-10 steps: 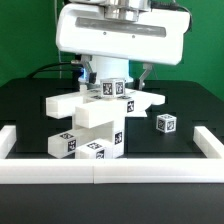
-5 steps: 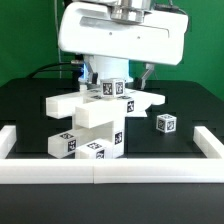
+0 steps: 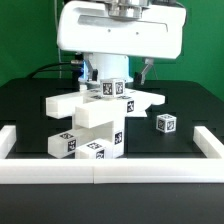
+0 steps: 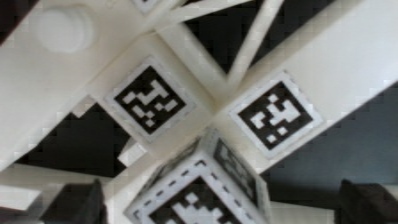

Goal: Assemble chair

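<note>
The partly joined chair (image 3: 92, 118) stands mid-table as a stack of white tagged bars and slabs, topped by a tagged block (image 3: 112, 89). My gripper (image 3: 113, 78) hangs straight over that block, open, with one finger on each side of it. In the wrist view the block (image 4: 205, 185) fills the space between my dark fingers (image 4: 71, 203), and the gripper (image 4: 217, 208) is not closed on it. A loose small tagged cube (image 3: 166, 124) lies on the table at the exterior view's right of the stack.
A plain white border rail (image 3: 110, 172) runs along the near edge, with short arms at both sides (image 3: 8, 140) (image 3: 208, 140). The black table (image 3: 35, 100) lies all round the stack. My white robot body (image 3: 120, 30) looms above it.
</note>
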You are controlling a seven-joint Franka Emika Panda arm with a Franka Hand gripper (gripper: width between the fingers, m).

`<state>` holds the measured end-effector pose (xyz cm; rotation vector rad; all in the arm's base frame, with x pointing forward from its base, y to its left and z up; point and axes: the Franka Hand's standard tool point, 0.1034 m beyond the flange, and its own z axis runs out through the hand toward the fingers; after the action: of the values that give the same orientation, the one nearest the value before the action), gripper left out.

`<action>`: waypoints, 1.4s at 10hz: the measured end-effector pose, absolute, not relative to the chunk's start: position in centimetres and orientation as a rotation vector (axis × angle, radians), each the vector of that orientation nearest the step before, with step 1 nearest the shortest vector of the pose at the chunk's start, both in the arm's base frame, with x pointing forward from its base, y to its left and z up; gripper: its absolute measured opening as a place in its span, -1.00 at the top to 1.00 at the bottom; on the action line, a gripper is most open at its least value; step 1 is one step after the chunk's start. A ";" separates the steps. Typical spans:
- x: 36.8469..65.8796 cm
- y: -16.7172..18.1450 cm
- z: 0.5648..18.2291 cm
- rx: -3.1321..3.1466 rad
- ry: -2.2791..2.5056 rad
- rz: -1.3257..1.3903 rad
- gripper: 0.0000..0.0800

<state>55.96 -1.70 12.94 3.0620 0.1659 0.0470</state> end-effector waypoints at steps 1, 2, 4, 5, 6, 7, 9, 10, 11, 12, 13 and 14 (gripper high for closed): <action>55.9 -1.6 13.0 3.068 0.157 0.045 -0.62; 56.0 -1.6 13.0 3.068 0.157 0.048 -0.62; 56.6 -1.8 12.9 3.045 0.180 0.142 -0.62; 56.6 -1.5 12.6 3.022 0.212 0.189 -0.62; 56.5 -1.5 12.5 3.023 0.212 0.180 -0.62; 56.5 -1.6 12.5 3.023 0.211 0.181 -0.62; 56.5 -1.7 12.5 3.017 0.248 0.178 -0.62; 56.5 -1.7 12.5 3.002 0.359 0.172 -0.62; 56.5 -1.7 12.5 2.976 0.478 0.163 -0.62; 56.5 -1.7 12.5 2.959 0.551 0.157 -0.62; 56.5 -1.9 12.5 2.926 0.673 0.146 -0.62; 56.5 -2.0 12.5 2.897 0.756 0.136 -0.62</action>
<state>56.46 -1.96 12.54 2.8975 0.7562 0.1359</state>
